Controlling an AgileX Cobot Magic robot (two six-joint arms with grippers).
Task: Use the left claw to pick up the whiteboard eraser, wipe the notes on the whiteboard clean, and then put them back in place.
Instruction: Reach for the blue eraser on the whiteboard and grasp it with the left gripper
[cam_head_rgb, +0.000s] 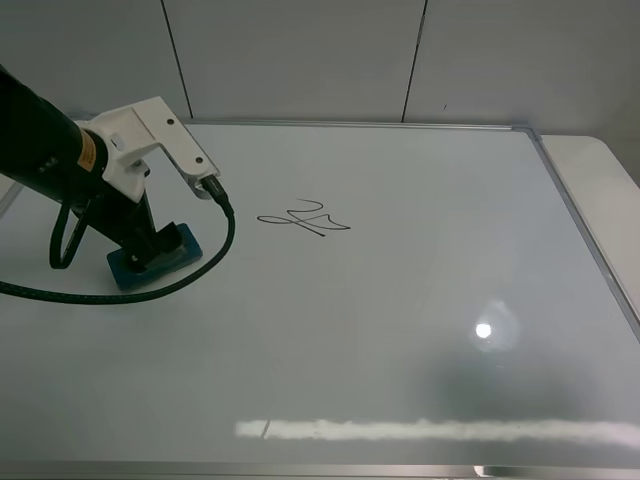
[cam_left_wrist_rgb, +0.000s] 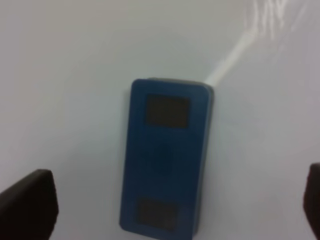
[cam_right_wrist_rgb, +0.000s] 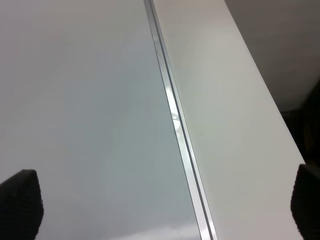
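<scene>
The whiteboard eraser (cam_head_rgb: 183, 247), a teal-blue block, lies flat on the whiteboard (cam_head_rgb: 400, 300) at the left. The left claw (cam_head_rgb: 150, 248) is right over it, and its black fingers hide the eraser's middle. In the left wrist view the eraser (cam_left_wrist_rgb: 167, 155) lies between the wide-apart fingertips (cam_left_wrist_rgb: 27, 205) of the open left gripper (cam_left_wrist_rgb: 170, 207); I see no contact. The notes (cam_head_rgb: 303, 218), a small black scribble, sit on the board to the right of the eraser. The right gripper (cam_right_wrist_rgb: 164, 205) is open and empty above the board's right frame; it is out of the exterior high view.
The board's silver frame (cam_right_wrist_rgb: 172, 107) runs beside a white table strip (cam_head_rgb: 600, 190) on the right. A glare streak (cam_head_rgb: 430, 430) and a bright light spot (cam_head_rgb: 484, 330) lie on the board's near part. A black cable (cam_head_rgb: 120, 297) loops from the left wrist over the board.
</scene>
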